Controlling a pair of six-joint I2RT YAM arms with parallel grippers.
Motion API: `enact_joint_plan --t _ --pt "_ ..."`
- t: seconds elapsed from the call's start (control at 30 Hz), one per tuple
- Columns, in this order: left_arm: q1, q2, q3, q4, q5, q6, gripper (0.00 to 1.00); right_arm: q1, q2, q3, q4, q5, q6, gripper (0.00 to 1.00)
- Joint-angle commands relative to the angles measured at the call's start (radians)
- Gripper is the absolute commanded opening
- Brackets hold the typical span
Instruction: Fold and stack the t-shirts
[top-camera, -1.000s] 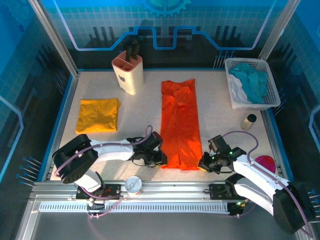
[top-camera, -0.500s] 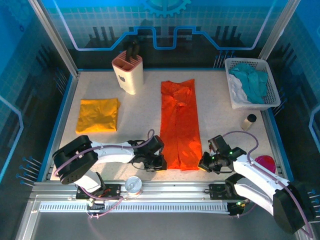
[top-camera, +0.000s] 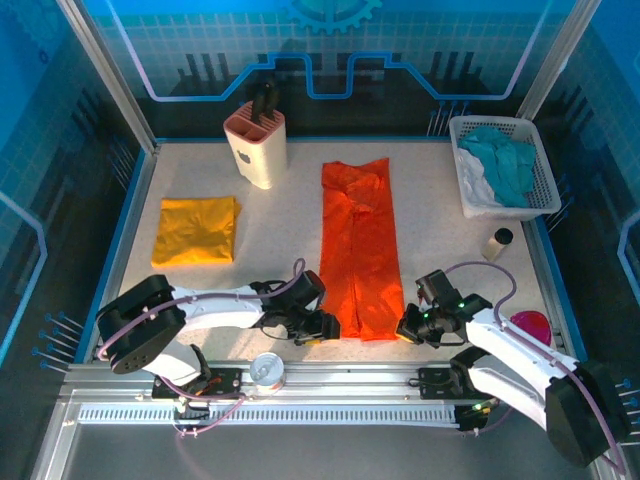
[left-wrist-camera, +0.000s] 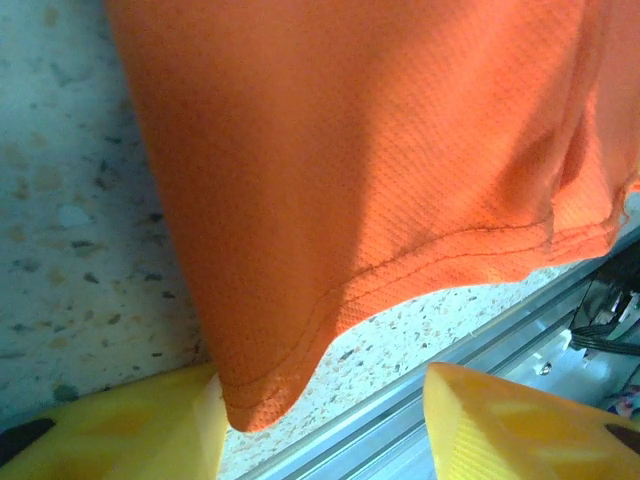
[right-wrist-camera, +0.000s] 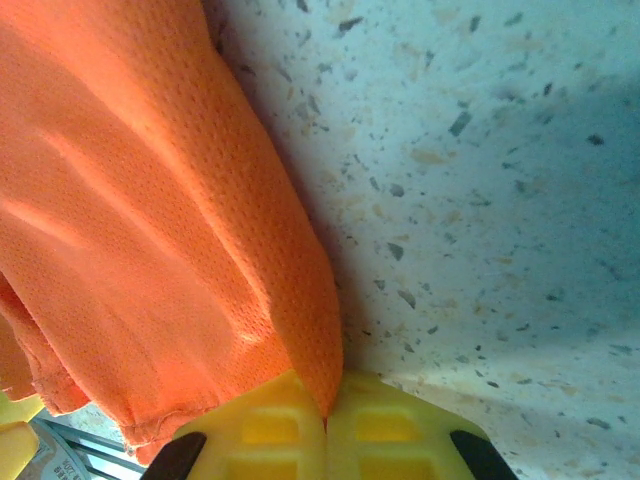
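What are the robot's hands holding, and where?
The right hand pinches the orange t-shirt by its near right corner. The left hand is open, holding nothing.

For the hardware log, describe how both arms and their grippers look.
Both the left arm and right arm have white links between bulky black joints, with a pale purple cable looping along each. The left gripper and right gripper are black, with yellow fingers.

Bright, even light from above, tinted blue at the edges.
Top view sharp. Wrist close-ups: orange-red t-shirt (left-wrist-camera: 380, 150) glows, soft shadow beside it on the counter (right-wrist-camera: 480, 200).
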Motion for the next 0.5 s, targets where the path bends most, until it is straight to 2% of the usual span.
enact_joint_plan --t 0.0,0.1,0.27,0.47 --pt "0.015 0.020 -0.023 -0.060 -0.019 0.002 0.51 0.004 0.015 -0.012 -0.049 0.036 -0.005 0.00" --pt "0.015 0.007 -0.016 -0.047 -0.047 -0.010 0.50 0.001 0.011 -0.018 -0.044 0.035 0.006 0.00" --pt "0.031 0.000 -0.008 -0.048 -0.087 -0.007 0.54 -0.002 -0.006 -0.017 -0.053 0.042 0.011 0.00" --pt "0.040 0.036 0.007 -0.004 -0.087 -0.018 0.38 -0.002 -0.023 -0.016 -0.062 0.050 0.012 0.00"
